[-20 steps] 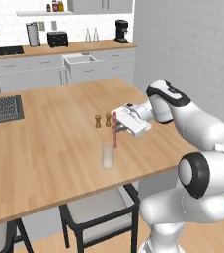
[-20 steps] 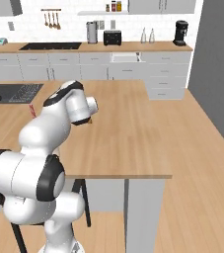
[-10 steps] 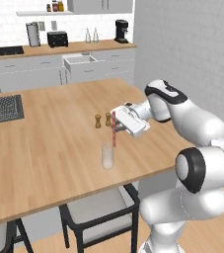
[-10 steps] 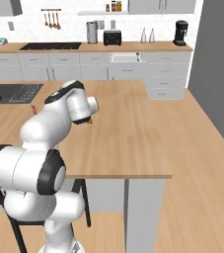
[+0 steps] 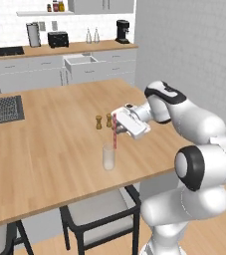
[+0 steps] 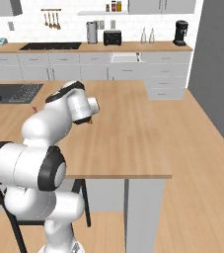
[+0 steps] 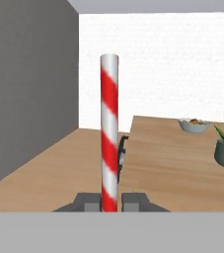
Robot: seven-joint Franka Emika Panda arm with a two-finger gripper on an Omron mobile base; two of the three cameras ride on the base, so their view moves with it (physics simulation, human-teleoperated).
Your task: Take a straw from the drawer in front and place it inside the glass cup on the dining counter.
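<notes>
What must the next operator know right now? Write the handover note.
Gripper: shut on the straw, held upright.
Straw: its lower end hangs just above the rim of the glass cup, not yet inside.
Glass cup: upright on the dining counter, in front of two wooden shakers.
Done: straw fetched and carried over.
Left: lower the straw into the cup, release, withdraw.
</notes>
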